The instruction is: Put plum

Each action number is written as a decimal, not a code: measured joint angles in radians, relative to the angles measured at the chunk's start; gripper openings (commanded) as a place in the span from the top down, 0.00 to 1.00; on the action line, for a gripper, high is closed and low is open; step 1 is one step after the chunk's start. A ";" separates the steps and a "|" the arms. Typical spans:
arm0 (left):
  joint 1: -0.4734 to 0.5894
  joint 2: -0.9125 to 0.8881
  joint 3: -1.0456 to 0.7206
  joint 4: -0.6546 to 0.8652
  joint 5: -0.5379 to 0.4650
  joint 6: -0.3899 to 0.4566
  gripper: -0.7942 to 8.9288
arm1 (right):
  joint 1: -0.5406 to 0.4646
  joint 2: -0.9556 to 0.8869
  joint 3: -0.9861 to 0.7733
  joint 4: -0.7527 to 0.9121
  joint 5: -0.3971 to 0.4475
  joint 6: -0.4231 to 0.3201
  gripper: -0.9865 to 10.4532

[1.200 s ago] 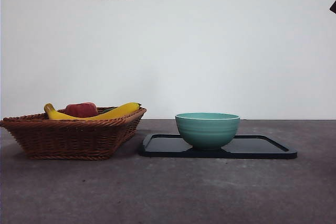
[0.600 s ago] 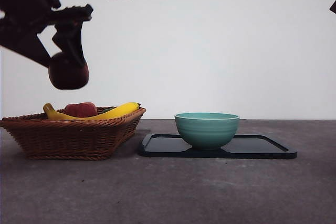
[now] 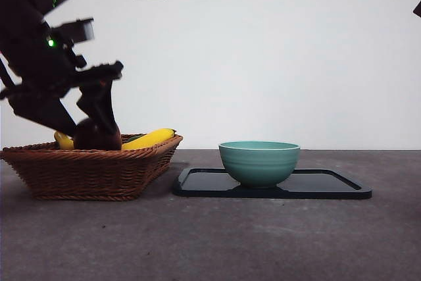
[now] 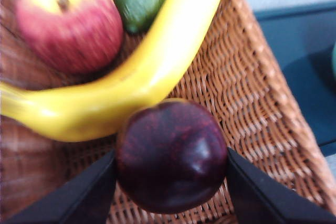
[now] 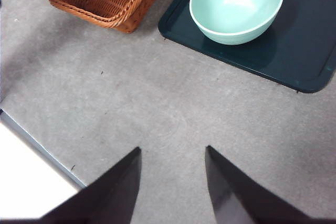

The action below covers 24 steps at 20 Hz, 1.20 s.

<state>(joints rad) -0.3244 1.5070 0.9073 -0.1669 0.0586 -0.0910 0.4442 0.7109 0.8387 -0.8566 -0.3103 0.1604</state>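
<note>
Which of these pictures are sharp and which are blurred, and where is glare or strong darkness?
Left wrist view: soft all over; the plum in the left claw carries a small white glare, and the banana is blurred. Front view: the bowl is sharp, while the arm shows as a dark silhouette. Right wrist view: mostly sharp, evenly lit.

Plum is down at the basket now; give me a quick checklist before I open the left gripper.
1. Grip: the plum sits between the jaws of the left gripper: ok.
2. Position: plum is over the basket weave, inside its rim: ok.
3. Neighbours: the banana lies right beside the plum; whether they touch: cannot tell. The apple is apart from it: ok.
4. Support: plum resting on the basket floor or hanging just above it: cannot tell.
5. Right gripper is over bare table, away from the basket, jaws open: ok.
</note>
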 measured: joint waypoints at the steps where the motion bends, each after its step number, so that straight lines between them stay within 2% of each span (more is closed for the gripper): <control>1: 0.000 0.018 0.000 0.014 0.005 0.000 0.64 | 0.000 0.000 0.000 0.000 0.000 0.000 0.74; 11: 0.000 0.089 0.000 0.039 0.013 0.000 0.62 | 0.000 0.000 0.000 0.015 0.001 0.000 0.74; 14: 0.000 0.089 0.000 0.040 0.013 0.000 0.49 | 0.000 0.000 0.000 0.016 0.019 0.000 0.74; 19: 0.000 0.081 0.000 0.020 0.015 0.000 0.49 | 0.000 0.000 0.000 0.016 0.023 0.000 0.74; 24: 0.000 -0.031 0.011 0.002 0.015 0.000 0.49 | 0.000 0.000 0.000 0.016 0.023 0.000 0.74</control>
<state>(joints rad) -0.3248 1.4765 0.9180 -0.1654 0.0734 -0.0914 0.4442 0.7109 0.8387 -0.8402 -0.2871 0.1604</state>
